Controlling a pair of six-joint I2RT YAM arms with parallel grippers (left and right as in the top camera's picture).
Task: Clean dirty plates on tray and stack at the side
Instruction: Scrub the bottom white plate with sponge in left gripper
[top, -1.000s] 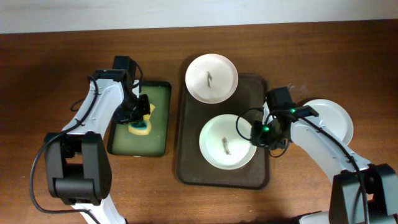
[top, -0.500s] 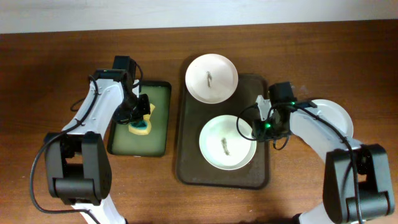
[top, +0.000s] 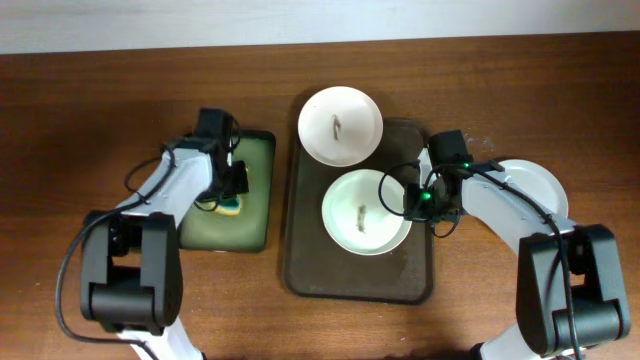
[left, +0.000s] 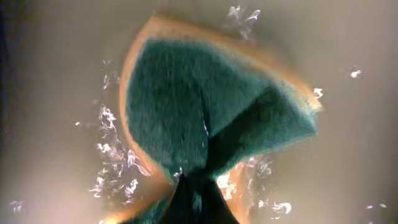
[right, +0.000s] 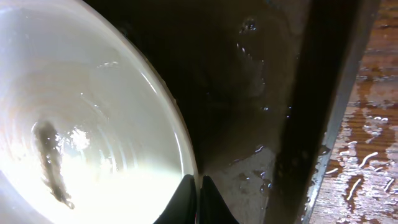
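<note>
The dark brown tray (top: 310, 270) holds a pale grey-green dirty plate (top: 365, 212) with a dark smear at its centre. A white dirty plate (top: 340, 125) with a smear overlaps the tray's far rim. A third white plate (top: 535, 195) lies on the table to the right, partly under my right arm. My right gripper (top: 412, 203) is shut on the grey-green plate's right rim (right: 81, 124), its fingertips (right: 198, 199) pinching the edge above the wet tray floor (right: 249, 93). My left gripper (top: 232, 188) is shut on the green and yellow sponge (left: 205, 106).
The smaller green-lined tray (top: 255, 225) lies left of the brown tray, under the sponge (top: 230, 206). Water drops lie on the wood (right: 373, 124) right of the brown tray's rim. A white wall borders the table's far edge.
My right gripper has come in onto the grey-green plate's rim, and the plate has shifted a little toward the far side. My left arm has come down onto the sponge.
</note>
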